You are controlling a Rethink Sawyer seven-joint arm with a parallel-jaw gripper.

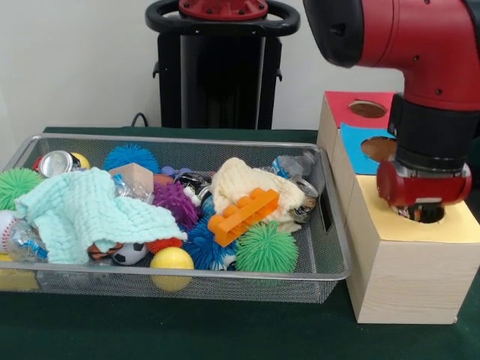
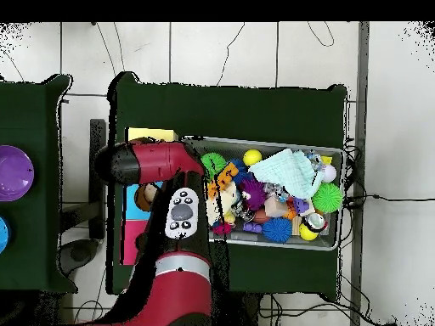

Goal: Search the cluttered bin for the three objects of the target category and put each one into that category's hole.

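The gripper [image 1: 424,212] sits low over the yellow hole [image 1: 429,215] at the box's [image 1: 397,277] near end; whether its fingers are open, I cannot tell. The bin [image 1: 330,266] is just beside, brim-full, an orange block [image 1: 241,214] on top.

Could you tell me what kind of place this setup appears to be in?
Probably a robotics lab or test cell: a red robot arm works at a green-covered table with a wire mesh bin of toys and a wooden sorting box, and cables trail across the tiled floor.

wire-mesh bin [image 1: 330,264], wood-grain box [image 1: 405,281]
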